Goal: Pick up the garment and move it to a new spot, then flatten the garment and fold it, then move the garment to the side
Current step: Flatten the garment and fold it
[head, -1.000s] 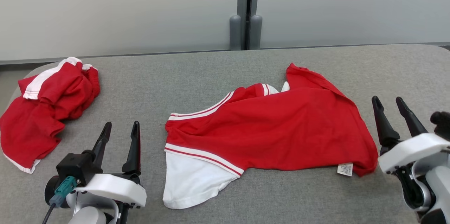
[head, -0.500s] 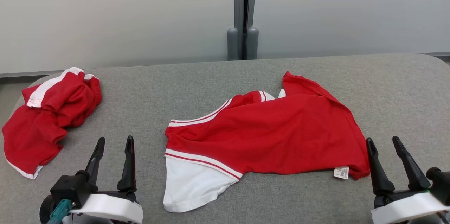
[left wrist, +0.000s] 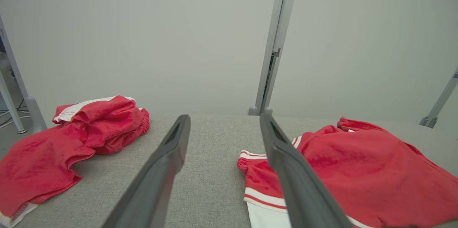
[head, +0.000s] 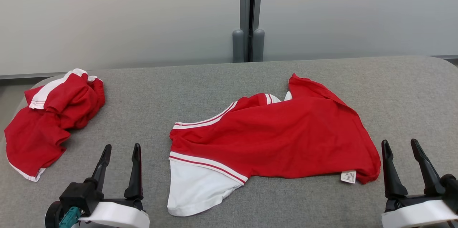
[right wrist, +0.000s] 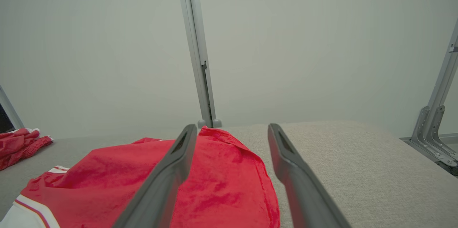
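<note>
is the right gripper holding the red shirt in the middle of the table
No, the right gripper stands open beside the red shirt, apart from its right edge, with nothing between its fingers.

A grey table [head: 214,85] bears the spread garment [head: 286,138] and a crumpled red bundle [head: 53,117].

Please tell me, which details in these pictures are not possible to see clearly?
- Head view: print on the white label of the red shirt is too small to read.
- Head view: the crumpled red garment hides its shape in its own folds.
- Right wrist view: the fingers of the right gripper cover part of the shirt.
</note>
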Available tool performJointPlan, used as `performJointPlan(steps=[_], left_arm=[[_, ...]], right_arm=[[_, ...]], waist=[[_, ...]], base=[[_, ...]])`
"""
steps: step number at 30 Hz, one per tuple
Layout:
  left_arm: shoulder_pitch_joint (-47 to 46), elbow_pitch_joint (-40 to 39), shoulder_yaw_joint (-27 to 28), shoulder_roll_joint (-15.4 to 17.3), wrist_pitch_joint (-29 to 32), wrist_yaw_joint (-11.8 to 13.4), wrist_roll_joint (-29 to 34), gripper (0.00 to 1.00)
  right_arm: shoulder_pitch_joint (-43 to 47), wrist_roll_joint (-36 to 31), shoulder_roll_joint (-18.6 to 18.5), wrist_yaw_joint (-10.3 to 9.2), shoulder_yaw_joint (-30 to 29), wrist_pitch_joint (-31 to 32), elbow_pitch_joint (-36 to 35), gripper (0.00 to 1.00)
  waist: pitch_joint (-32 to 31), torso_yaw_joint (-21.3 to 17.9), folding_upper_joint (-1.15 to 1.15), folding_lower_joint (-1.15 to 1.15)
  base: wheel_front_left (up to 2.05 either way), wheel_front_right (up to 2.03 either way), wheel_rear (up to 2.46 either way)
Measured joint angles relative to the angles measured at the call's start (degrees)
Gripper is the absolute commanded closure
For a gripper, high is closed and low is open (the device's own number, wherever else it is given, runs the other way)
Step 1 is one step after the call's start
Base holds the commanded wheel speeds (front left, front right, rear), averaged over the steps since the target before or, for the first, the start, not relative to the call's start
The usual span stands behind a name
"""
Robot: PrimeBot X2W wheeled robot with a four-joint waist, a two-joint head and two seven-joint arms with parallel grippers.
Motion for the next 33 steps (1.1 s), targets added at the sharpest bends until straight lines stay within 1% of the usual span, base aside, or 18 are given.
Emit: performJointPlan(steps=[3,6,9,14,17,20,23,26,28,33], left_arm=[[-0.22,0.6,0.31,-0.9,0.0,-0.86,1.12,0.0],[-0.32,0.76,0.62,-1.11,0.0,-1.12,1.45,0.0],[-0.38,2.53,0.85,-1.52,0.02,-1.82,1.35,0.0],[-0.55,4.34,-0.35,-1.66,3.55,-2.58,0.54,0.0],[-0.92,4.27,-1.02,-1.62,7.23,-2.79,-0.24,0.0],[-0.99,4.05,-2.36,-1.3,12.35,-3.1,-0.73,0.0],[-0.98,3.34,-3.82,-1.2,17.18,-4.06,-1.79,0.0],[-0.98,2.92,-5.3,-0.93,21.74,-4.81,-2.35,0.0],[-1.16,2.52,-5.9,-0.71,23.51,-5.11,-2.64,0.0],[-3.28,2.35,-7.17,-0.7,25.63,-5.6,-2.64,0.0]], right_arm=[[-0.22,-0.46,0.34,0.0,-0.25,0.0,-0.43,0.0],[-0.22,-0.7,0.45,0.0,-0.45,0.03,-0.46,0.0],[-0.21,-1.23,0.88,0.0,-1.42,1.05,-0.25,0.0],[-0.21,-1.36,1.1,0.0,-3.26,3.25,0.75,0.0],[-0.49,-1.36,0.93,0.0,-4.53,6.84,2.63,0.0],[-1.71,-1.15,0.47,0.0,-4.98,12.27,5.58,0.0],[-3.3,-0.24,-0.37,0.0,-3.71,18.5,9.05,0.0],[-5.38,0.93,-0.63,0.0,-4.44,22.3,12.11,0.0],[-6.87,1.46,-0.62,0.0,-4.77,24.19,13.85,0.0],[-9.95,1.64,-0.43,0.0,-6.37,27.51,18.57,0.0]], waist=[[-0.04,0.31,0.0,0.0],[0.01,0.39,0.0,0.0],[0.12,0.4,0.0,0.0],[0.42,0.51,0.0,0.0],[0.64,0.61,0.0,0.0],[1.06,0.68,0.0,0.0],[1.73,0.8,0.0,0.0],[2.7,1.09,0.0,0.0],[3.57,1.34,0.0,0.0],[5.94,2.26,0.0,0.0]], base=[[0.0,0.0,0.0],[0.0,0.0,0.0],[0.0,0.0,0.0],[0.0,0.0,0.0],[0.0,0.0,0.0],[0.0,0.0,0.0],[0.0,0.0,0.0],[0.0,0.0,0.0],[0.0,0.0,0.0],[0.0,0.0,0.0]])
